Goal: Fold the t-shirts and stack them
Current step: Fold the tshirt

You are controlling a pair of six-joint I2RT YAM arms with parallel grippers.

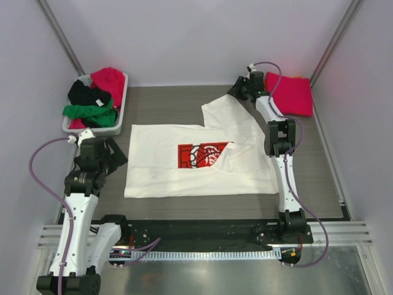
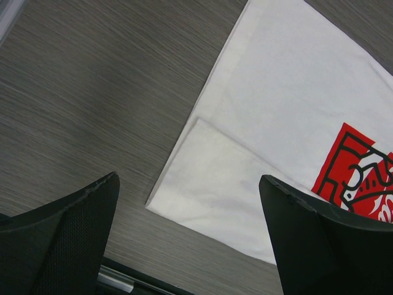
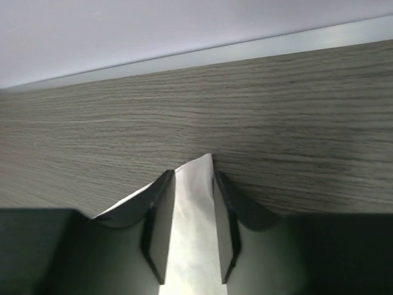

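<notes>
A cream-white t-shirt [image 1: 166,169] with a red chest print [image 1: 199,155] lies spread on the table. Its far right part is drawn into a point toward the back. My right gripper [image 1: 239,91] is closing on that far corner, and the white cloth [image 3: 195,233] shows between its fingers [image 3: 161,209] low over the wood. My left gripper [image 1: 114,153] is open and empty just left of the shirt's left edge. In the left wrist view the shirt [image 2: 288,92], its print [image 2: 359,172] and a folded corner lie between the spread jaws [image 2: 189,178]. A folded magenta-pink shirt [image 1: 290,93] lies at the back right.
A white basket [image 1: 92,129] at the back left holds a red-pink shirt [image 1: 109,78], a black one [image 1: 80,92] and a green one [image 1: 92,112]. Walls close in the back and sides. A metal rail [image 1: 202,253] runs along the near edge.
</notes>
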